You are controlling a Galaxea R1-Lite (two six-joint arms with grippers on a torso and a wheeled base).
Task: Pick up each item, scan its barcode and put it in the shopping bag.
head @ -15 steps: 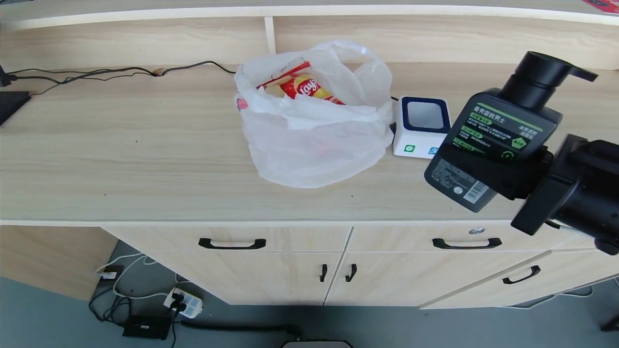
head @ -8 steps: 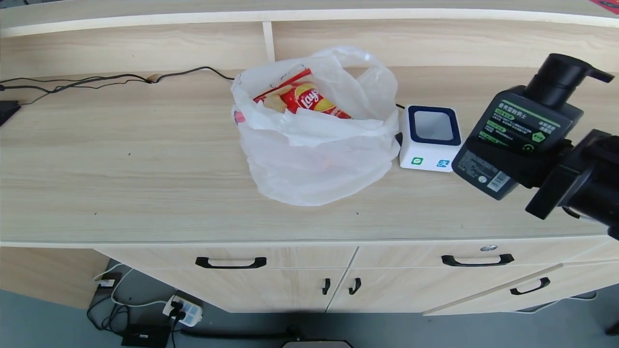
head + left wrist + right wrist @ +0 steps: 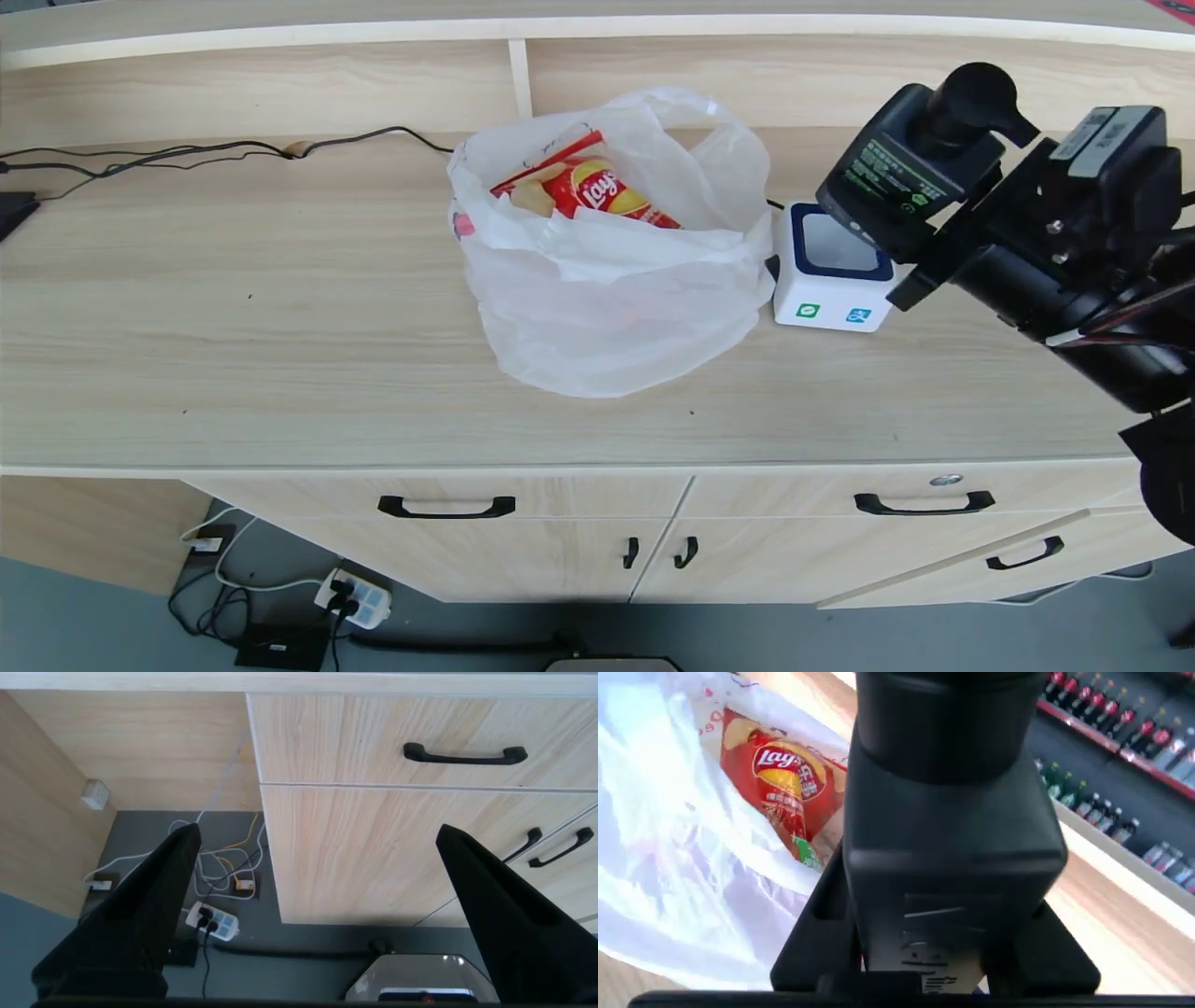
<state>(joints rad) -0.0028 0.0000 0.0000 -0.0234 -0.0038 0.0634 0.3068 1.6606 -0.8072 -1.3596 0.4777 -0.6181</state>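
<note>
My right gripper (image 3: 943,238) is shut on a black pump bottle (image 3: 901,177), which it holds tilted just above the white barcode scanner (image 3: 831,271) on the counter. The bottle (image 3: 948,849) stands large between the gripper's fingers (image 3: 817,943) in the right wrist view. Left of the scanner sits the white plastic shopping bag (image 3: 611,280), its mouth open, with a red chips packet (image 3: 588,187) inside. That packet (image 3: 780,775) and the bag (image 3: 673,896) lie beyond the bottle. My left gripper (image 3: 318,915) hangs open below the counter, in front of the cabinet drawers, with nothing between its fingers.
The wooden counter (image 3: 233,308) stretches wide to the left of the bag. Black cables (image 3: 187,149) run along its back left, under a raised shelf (image 3: 523,28). Drawers with black handles (image 3: 446,507) sit below the front edge. A power strip (image 3: 359,597) lies on the floor.
My right gripper has swung sideways toward the scanner, turning the bottle from facing me to hanging over the scanner's window. The head camera shifted slightly between the first two frames.
</note>
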